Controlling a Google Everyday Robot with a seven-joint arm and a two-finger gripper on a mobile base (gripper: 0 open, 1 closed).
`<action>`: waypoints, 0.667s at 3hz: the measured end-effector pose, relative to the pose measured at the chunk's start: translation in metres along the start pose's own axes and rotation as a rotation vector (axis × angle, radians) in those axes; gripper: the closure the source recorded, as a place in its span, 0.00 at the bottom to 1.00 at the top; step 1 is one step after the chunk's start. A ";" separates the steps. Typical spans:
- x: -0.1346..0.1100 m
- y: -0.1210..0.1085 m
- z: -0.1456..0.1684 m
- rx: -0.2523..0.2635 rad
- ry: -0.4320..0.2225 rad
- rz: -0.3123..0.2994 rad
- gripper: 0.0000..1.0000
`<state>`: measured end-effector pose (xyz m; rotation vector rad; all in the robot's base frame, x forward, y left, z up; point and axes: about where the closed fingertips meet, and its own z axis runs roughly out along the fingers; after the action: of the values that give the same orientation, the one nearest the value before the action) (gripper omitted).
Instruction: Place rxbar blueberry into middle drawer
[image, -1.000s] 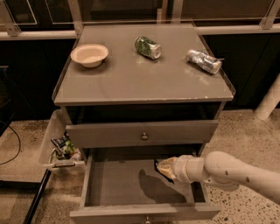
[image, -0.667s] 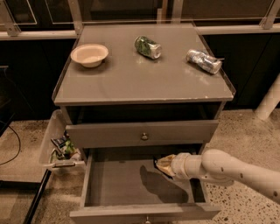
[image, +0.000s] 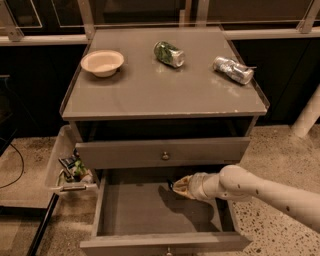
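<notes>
The middle drawer (image: 150, 210) is pulled open below the table top, and its grey floor is bare. My gripper (image: 176, 186) reaches in from the right and hovers over the drawer's back right part, casting a shadow on the floor. It is shut on the rxbar blueberry (image: 170, 185). Only a small dark end of the bar shows at the tip; the rest is hidden in the gripper.
The upper drawer front (image: 162, 152) with its brass knob is shut above my gripper. On the table top (image: 160, 95) are a beige bowl (image: 102, 62), a green crushed can (image: 168, 53) and a silver crushed can (image: 233, 69). A bin with snack bags (image: 72, 170) hangs at the left.
My gripper has moved a little to the left and toward the back over the open drawer, still holding the bar. Nothing else has moved.
</notes>
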<state>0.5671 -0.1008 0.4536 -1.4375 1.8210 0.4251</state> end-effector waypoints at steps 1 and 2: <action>0.014 0.020 0.020 -0.072 0.053 -0.114 1.00; 0.029 0.040 0.033 -0.120 0.088 -0.163 1.00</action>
<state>0.5392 -0.0854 0.4032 -1.6970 1.7552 0.4002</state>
